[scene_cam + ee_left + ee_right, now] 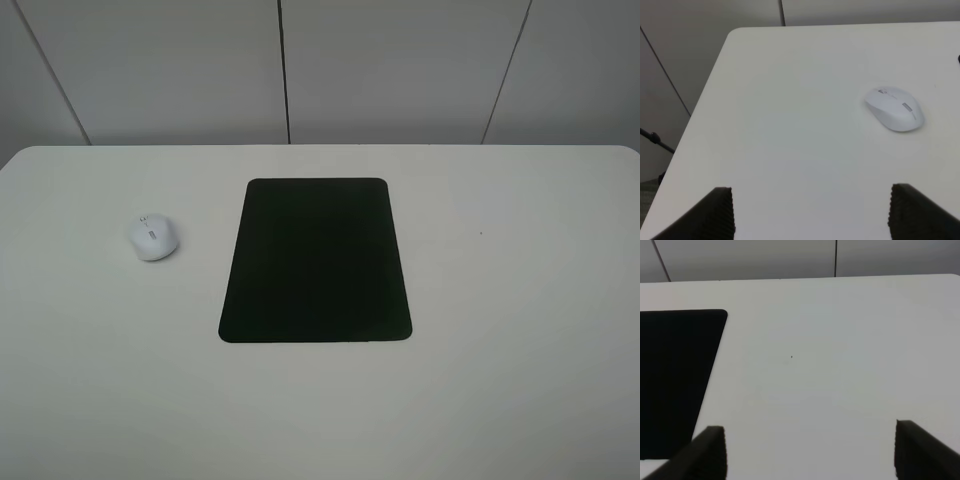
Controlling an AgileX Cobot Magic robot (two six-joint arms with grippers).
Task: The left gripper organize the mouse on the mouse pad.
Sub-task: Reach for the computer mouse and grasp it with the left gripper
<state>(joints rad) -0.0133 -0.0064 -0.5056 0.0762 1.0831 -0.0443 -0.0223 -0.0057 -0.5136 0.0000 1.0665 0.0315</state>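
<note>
The white mouse (153, 237) lies on the white table (500, 300), left of the black mouse pad (316, 260) and apart from it. The pad lies flat in the middle of the table with nothing on it. In the left wrist view the mouse (895, 108) sits well ahead of my left gripper (812, 215), whose two dark fingertips (720, 212) stand wide apart and open with bare table between them. My right gripper (812, 452) is open too, over bare table beside the pad's edge (675, 380). Neither arm shows in the high view.
The table's left edge and rounded far corner (732, 32) run well away from the mouse. Grey wall panels (400, 70) stand behind the table. A small dark speck (480, 234) marks the tabletop right of the pad.
</note>
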